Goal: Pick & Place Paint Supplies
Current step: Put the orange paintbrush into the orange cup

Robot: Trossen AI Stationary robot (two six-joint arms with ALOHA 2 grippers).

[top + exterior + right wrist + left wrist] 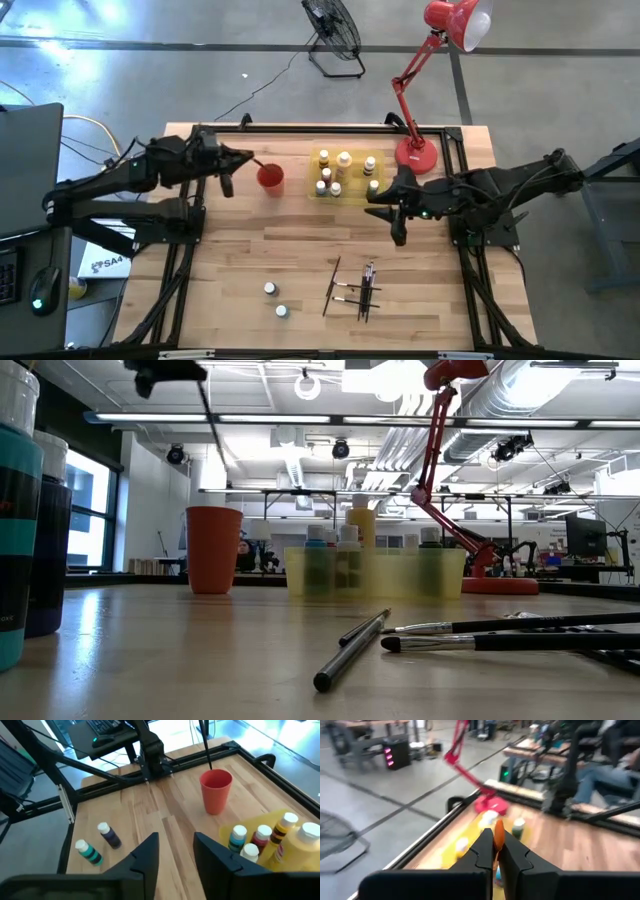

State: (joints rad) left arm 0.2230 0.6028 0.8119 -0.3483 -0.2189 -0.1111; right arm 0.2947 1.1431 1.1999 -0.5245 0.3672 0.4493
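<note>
Our left tool is pressed together on a thin dark paintbrush and hangs above the red cup near the far edge of the tabletop; in the right wrist view the brush drops straight down with its tip over the cup's mouth, which we read as lining it up to stand it in the cup, though we cannot tell whether the tip has reached the rim. Our right tool hovers empty just in front of the yellow tray, its fingers spread apart with only bare wood between them, a stance that suits either backing off from the tray or setting out for the next item. Beside it, the tray holds most of the small paint bottles, standing upright and close together so they take little room. Further out, toward the near edge, two bottles wait well apart from the tray, and to their right lies a loose bundle of brushes, some crossing one another, which we judge will make a clean single pick awkward. The red desk lamp stands at the far right corner just beside the tray, so the right arm has to work close to its base. By our reckoning the job is past its middle, with the two stray bottles and the remaining brushes left to gather.
</note>
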